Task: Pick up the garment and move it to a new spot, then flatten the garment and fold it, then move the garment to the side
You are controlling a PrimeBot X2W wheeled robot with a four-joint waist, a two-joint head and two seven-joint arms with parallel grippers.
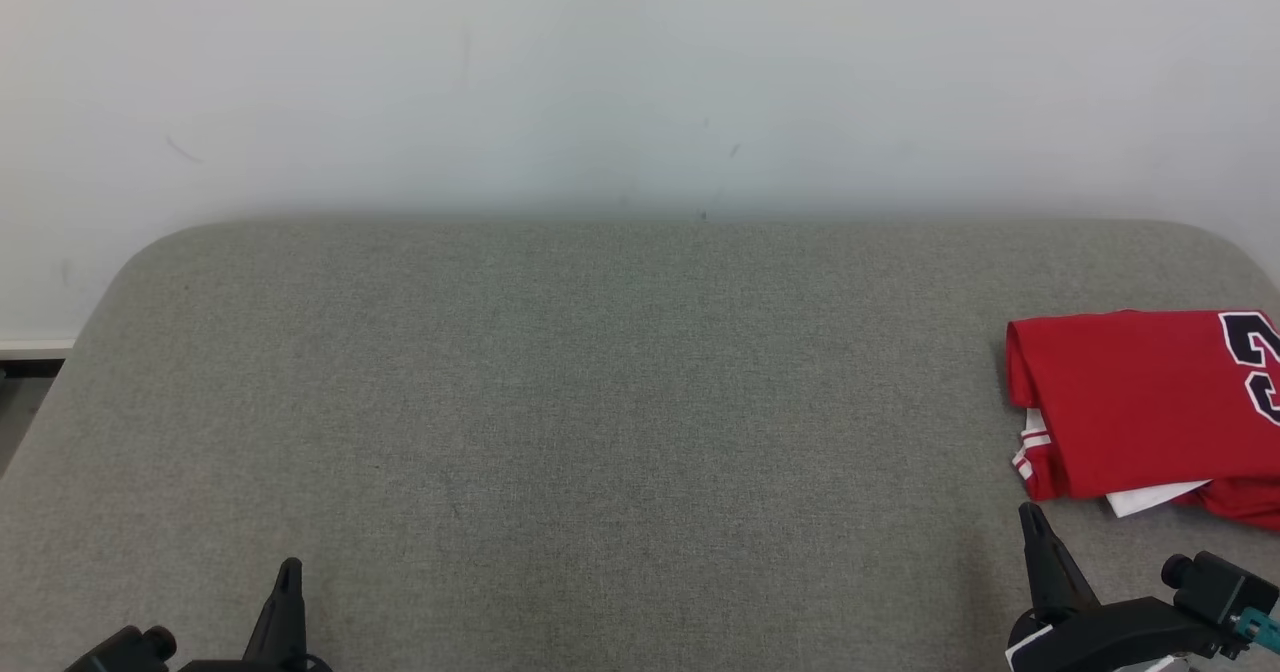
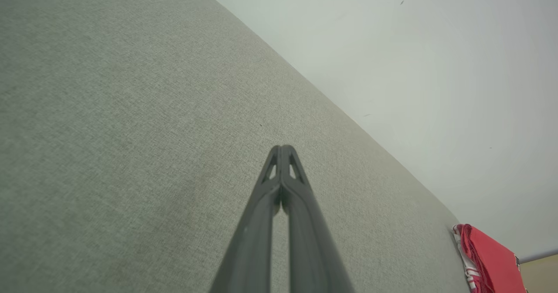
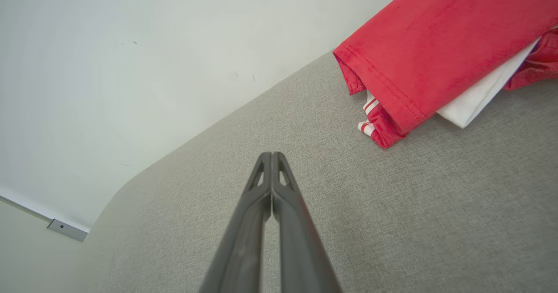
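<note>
Garment, a red knit sports jersey with white trim and a dark number outlined in white: it lies at the right edge of the head view, mid-height, on the grey woven-fabric surface, and is partly cut by the frame. It is bundled into a rough fold, with a white layer poking out at its lower edge.

Left gripper: lower left of the head view, fingers pressed together, holding nothing, well apart from the garment.

Right gripper: lower right, likewise closed and empty. Its tip is near the garment's lower left corner, not touching.

Handling, my judgement: light, limp, thin cloth. It will drape and sag from any pinch point. The smooth knit may slip between the narrow fingers, and the layers may separate if I catch the top one alone. The best hold looks like the stitched hem or the striped cuff at that near corner, pinching every layer. I would use one hold per gripper to carry it spread out.

View notes:
- The right wrist view, upper right, resolves the hem stitching, the tucked striped cuff and the white layer. The head view is too coarse only for the stitching.
- I read the number from the head view.
- The left wrist view has the garment edge-on as a red sliver at lower right, showing how low it sits.
</note>
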